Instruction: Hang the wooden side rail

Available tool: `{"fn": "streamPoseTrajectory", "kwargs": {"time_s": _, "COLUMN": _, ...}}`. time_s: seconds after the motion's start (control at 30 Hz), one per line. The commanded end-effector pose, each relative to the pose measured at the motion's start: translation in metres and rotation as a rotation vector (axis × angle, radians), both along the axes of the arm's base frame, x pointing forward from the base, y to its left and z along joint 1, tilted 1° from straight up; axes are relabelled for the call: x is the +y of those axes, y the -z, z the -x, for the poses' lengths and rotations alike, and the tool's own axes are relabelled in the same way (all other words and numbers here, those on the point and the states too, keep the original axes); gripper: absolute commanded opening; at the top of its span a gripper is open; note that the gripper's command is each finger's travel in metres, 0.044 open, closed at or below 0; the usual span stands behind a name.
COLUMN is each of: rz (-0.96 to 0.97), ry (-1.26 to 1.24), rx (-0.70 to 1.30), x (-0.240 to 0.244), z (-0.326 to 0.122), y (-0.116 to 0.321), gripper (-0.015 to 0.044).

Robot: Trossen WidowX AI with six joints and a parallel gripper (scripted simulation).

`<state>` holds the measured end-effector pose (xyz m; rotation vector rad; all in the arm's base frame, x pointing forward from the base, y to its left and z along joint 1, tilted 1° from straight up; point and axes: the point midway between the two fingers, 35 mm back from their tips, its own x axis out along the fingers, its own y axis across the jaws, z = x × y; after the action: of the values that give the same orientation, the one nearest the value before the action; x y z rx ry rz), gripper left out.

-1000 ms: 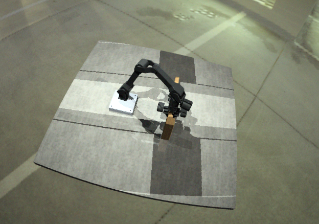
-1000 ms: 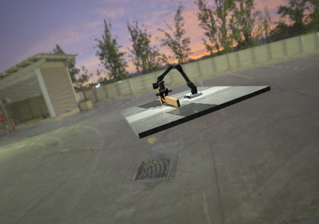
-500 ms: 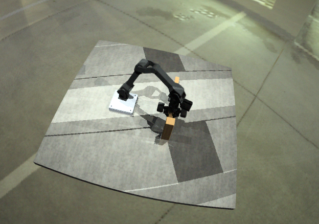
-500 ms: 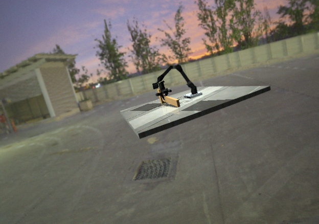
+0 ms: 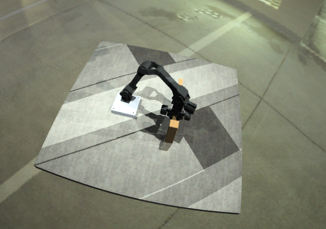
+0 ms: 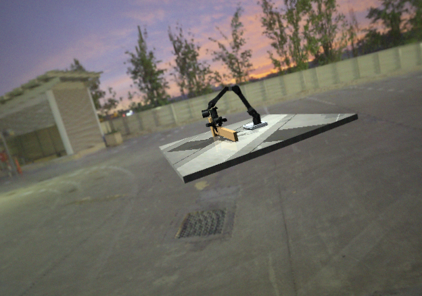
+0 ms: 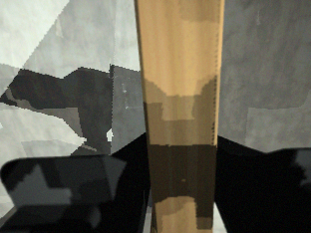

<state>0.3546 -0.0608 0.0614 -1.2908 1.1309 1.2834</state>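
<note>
The wooden post (image 5: 171, 135) (image 6: 214, 132) stands upright on the table, its front face dark in the top view. The wooden side rail (image 5: 180, 81) (image 6: 227, 133) (image 7: 180, 55) runs from beside the post towards the table's back edge in the top view. Its far end looks low, at the table top, in the exterior view. My gripper (image 5: 174, 116) (image 6: 216, 128) (image 7: 173, 133) is shut on the rail close to the post, one finger on each side in the wrist view. The hooks, slot and pins are hidden, so whether the hooks sit on the pins cannot be told.
The arm's white base plate (image 5: 126, 107) (image 6: 255, 126) is fixed on the grey table (image 5: 105, 168) (image 6: 204, 165). The arm arches from the base over to the rail. Dark and pale patches and shadows cover the table top.
</note>
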Motion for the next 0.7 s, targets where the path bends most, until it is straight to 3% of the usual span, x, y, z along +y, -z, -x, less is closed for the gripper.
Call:
{"fn": "streamPoseTrajectory", "kwargs": {"time_s": 0.0, "rz": 0.004, "ry": -0.004, "rx": -0.011, "x": -0.0018, "z": -0.0029, "y": -0.0031, "gripper": 0.0000}}
{"fn": "streamPoseTrajectory", "kwargs": {"time_s": 0.67, "rz": 0.004, "ry": -0.004, "rx": -0.011, "x": -0.0039, "z": -0.0029, "y": -0.0030, "gripper": 0.0000}}
